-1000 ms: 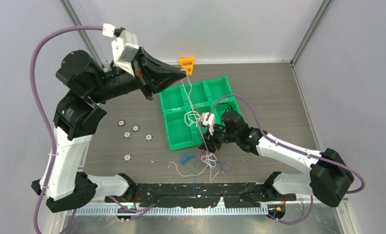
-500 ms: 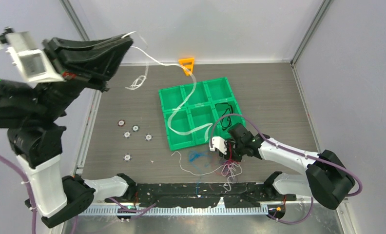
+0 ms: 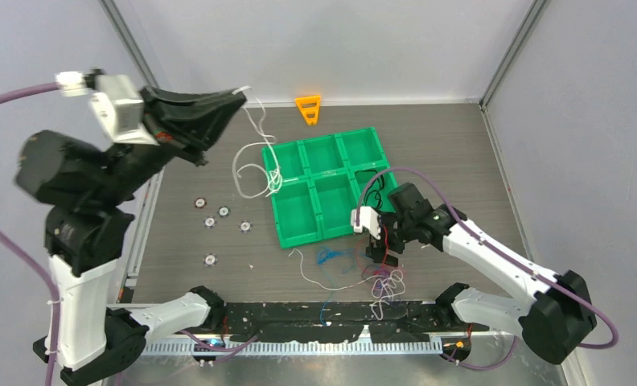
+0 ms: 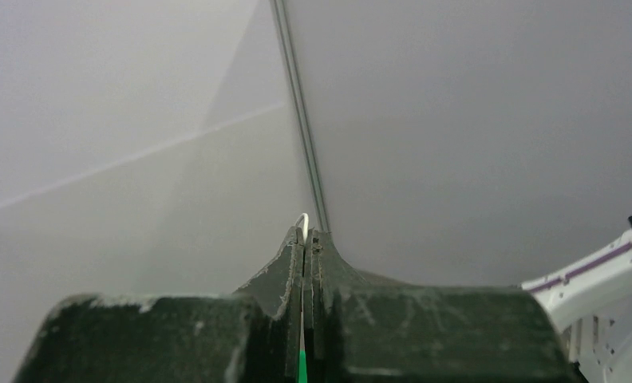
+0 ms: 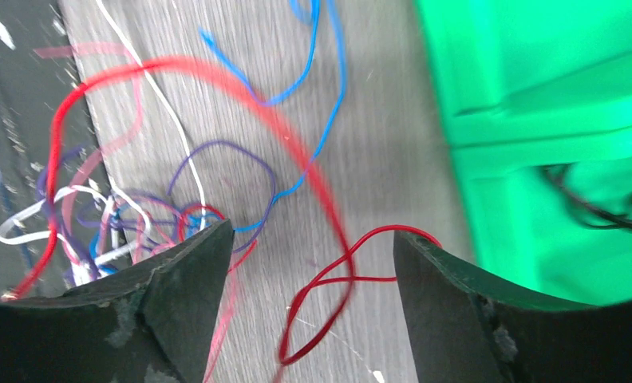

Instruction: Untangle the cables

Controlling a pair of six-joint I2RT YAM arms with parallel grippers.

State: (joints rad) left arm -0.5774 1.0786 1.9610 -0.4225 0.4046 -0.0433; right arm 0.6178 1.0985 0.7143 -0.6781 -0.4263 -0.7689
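My left gripper (image 3: 241,93) is raised at the back left and shut on a white cable (image 3: 255,165), which dangles in loops down to the left edge of the green tray (image 3: 295,237). In the left wrist view the white cable (image 4: 303,219) pokes out of the closed left gripper (image 4: 307,233). The other cables (image 3: 371,277), red, blue, purple and white, lie tangled near the front edge. My right gripper (image 3: 384,249) hovers just above them, open. In the right wrist view a loose red cable (image 5: 329,279) loops between the spread fingers of the right gripper (image 5: 313,239), with blue (image 5: 321,80) and purple (image 5: 225,171) strands beyond.
A black cable (image 3: 371,178) lies in a right compartment of the tray. An orange triangular piece (image 3: 308,107) stands behind the tray. Several small silver discs (image 3: 223,213) lie left of it. A black strip (image 3: 323,310) runs along the near table edge.
The left arm swung up and left, pulling the white cable free of the pile, then came back down toward the tray. The right gripper moved to the pile and opened.
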